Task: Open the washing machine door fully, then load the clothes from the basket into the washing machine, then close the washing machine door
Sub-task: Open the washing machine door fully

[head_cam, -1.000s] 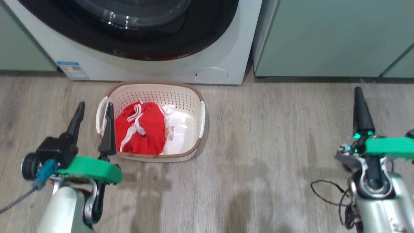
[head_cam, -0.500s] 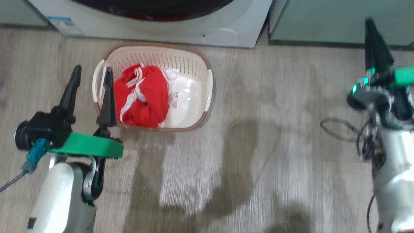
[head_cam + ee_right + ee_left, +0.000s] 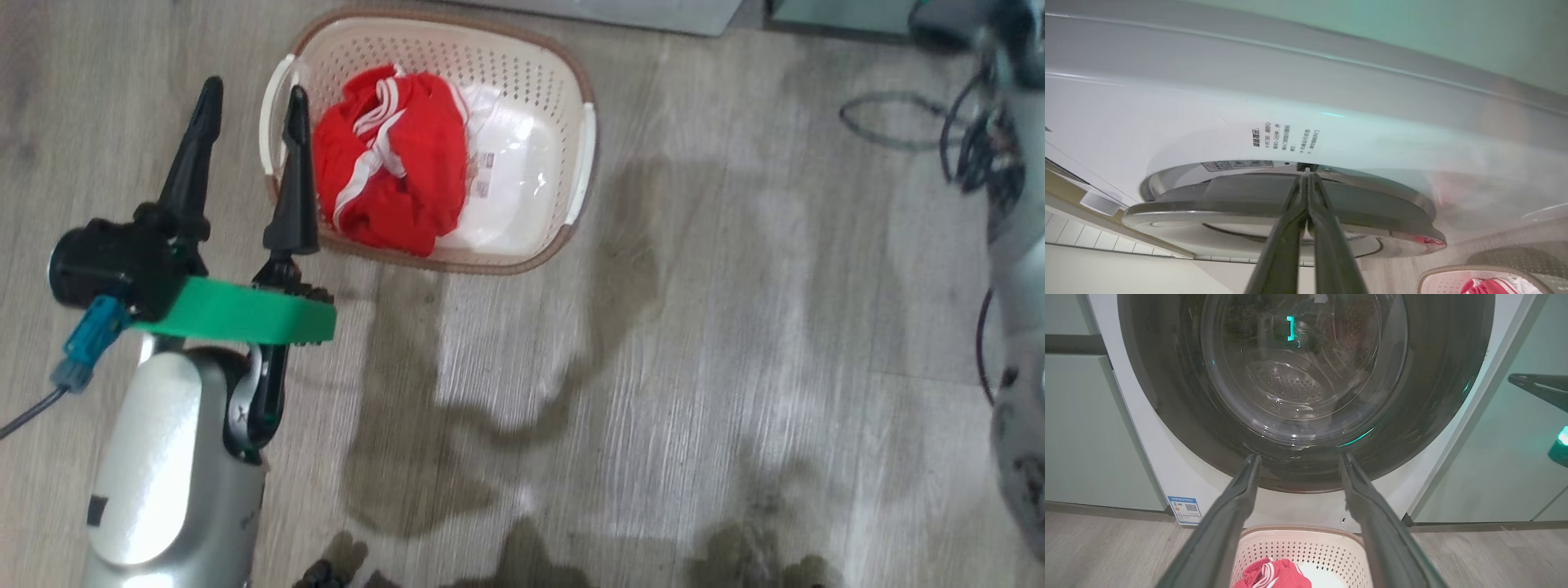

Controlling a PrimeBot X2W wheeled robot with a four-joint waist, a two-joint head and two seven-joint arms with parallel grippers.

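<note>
Grey wood floor [image 3: 694, 327], pale green cabinets [image 3: 1086, 428] on either side. The left fingers [image 3: 292, 180] are spread wide, holding nothing, and hover by the basket's [image 3: 589, 139] left handle. The right fingers [image 3: 1286, 237] are pressed together, empty. Their tips are right at the door's [image 3: 1167, 416] edge; whether they touch, can't tell. Clothes [image 3: 392, 163] lie heaped in the basket's left half, beside the label on its bare bottom. The basket sits on the floor just before the washer, and the door is slightly open.
</note>
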